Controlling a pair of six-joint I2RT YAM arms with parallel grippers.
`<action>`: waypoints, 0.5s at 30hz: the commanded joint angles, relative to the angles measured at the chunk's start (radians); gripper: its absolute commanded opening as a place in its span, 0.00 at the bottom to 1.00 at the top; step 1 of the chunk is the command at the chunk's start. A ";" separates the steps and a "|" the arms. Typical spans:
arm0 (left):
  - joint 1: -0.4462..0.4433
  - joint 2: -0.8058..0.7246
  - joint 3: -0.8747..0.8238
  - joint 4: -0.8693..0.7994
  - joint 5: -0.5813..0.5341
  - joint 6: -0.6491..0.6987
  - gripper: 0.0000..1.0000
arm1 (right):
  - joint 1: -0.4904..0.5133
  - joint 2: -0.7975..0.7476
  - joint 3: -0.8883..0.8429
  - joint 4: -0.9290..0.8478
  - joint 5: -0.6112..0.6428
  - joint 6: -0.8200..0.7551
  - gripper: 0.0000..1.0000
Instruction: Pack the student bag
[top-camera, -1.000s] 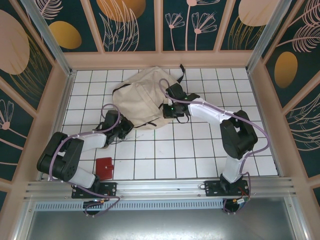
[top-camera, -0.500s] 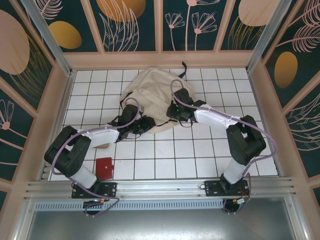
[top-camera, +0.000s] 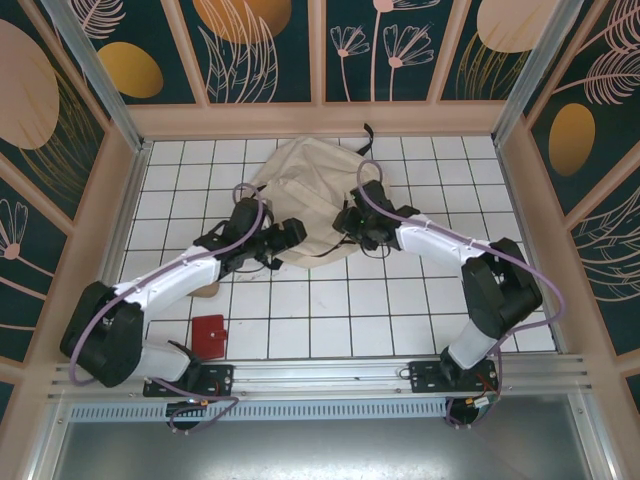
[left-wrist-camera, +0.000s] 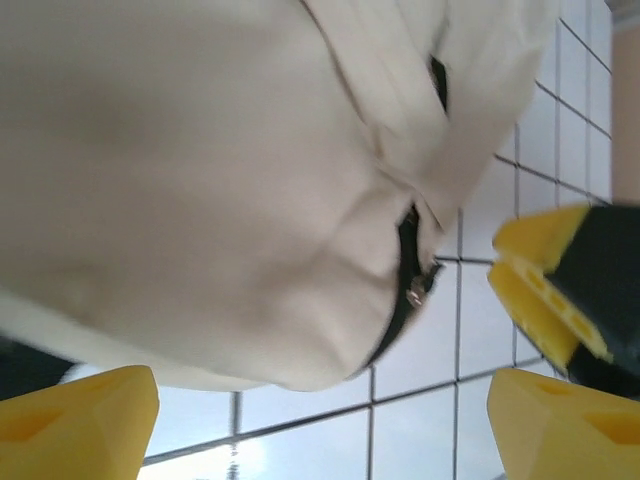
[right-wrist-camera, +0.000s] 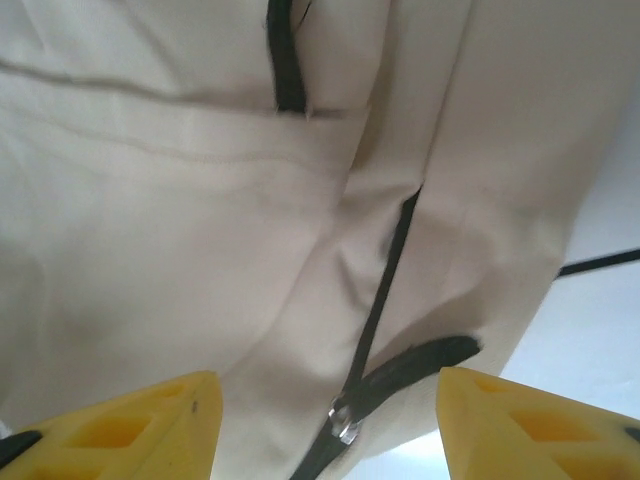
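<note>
1. We see the left claw (top-camera: 287, 235) with its jaws wide apart and nothing clamped. In the left wrist view its yellow fingers (left-wrist-camera: 80, 420) sit at the two bottom corners, with tile and the bag's lower edge between them.
2. The right claw (top-camera: 350, 220) also has its jaws apart and grips nothing. In the right wrist view its yellow fingers (right-wrist-camera: 540, 425) flank cream cloth.
3. Between the right claw's fingers we see a black zipper line (right-wrist-camera: 385, 290) running down the cloth to a small metal pull (right-wrist-camera: 345, 428).
4. Both claws are at the near edge of the student bag (top-camera: 305, 190), the left at its near-left side and the right at its near-right side. We cannot tell whether either touches the cloth.
5. The bag lies slumped on the white tiled table (top-camera: 400, 310), toward the far middle and close to the back wall. A black strap (top-camera: 366, 133) pokes out at its far-right corner.
6. From the left wrist we see the same zipper (left-wrist-camera: 405, 245) on the bag's rounded lower edge, and a yellow-and-black piece (left-wrist-camera: 560, 290) at the right, just beside the bag.
7. A small red flat item (top-camera: 210, 336) lies on the tiles near the left arm's base, well apart from the bag.
</note>
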 joint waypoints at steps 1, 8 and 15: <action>0.039 -0.060 0.024 -0.151 -0.136 0.054 0.87 | 0.050 0.069 0.028 -0.019 -0.021 0.044 0.60; 0.063 -0.041 0.117 -0.160 -0.182 0.103 0.89 | 0.082 0.221 0.143 -0.119 0.086 -0.053 0.59; 0.064 0.012 0.184 -0.135 -0.187 0.114 0.89 | 0.087 0.282 0.155 -0.233 0.253 -0.146 0.56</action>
